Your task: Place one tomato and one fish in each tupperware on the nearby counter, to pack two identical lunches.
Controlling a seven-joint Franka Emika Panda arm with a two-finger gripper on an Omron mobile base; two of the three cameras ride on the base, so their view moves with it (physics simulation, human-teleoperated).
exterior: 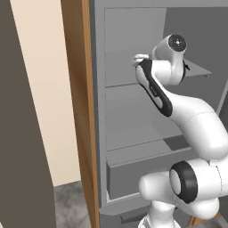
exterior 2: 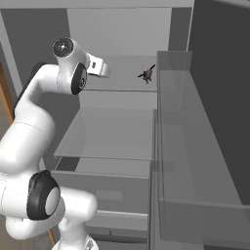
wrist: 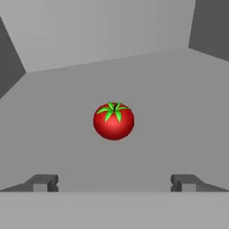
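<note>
Item: packing run, early stage.

Tomato [wrist: 113, 120]: one, red with a green stem, upright on a grey fridge shelf [wrist: 179, 89], well in front of the hand and centred between its two fingertips. Not touched, not lifted.

Hand [wrist: 113, 182]: released, fingertips spread as wide as they go, nothing between them (the tomato lies beyond, with bare shelf between it and the tips).

Arm [exterior: 178, 107]: reaches up into the open fridge [exterior: 133, 116], at the level of an upper shelf.

Small dark object [exterior 2: 147, 74]: on the upper shelf, toward the right side, in the right base view; too small to name (possibly the fish, cannot tell).

Done so far, judged from these views: nothing packed that can be confirmed. The tupperware and the desk they sit on are not among the items recorded here.

Left: grasp this tomato, carry it to a tupperware, then a second tomato and both fish.
</note>
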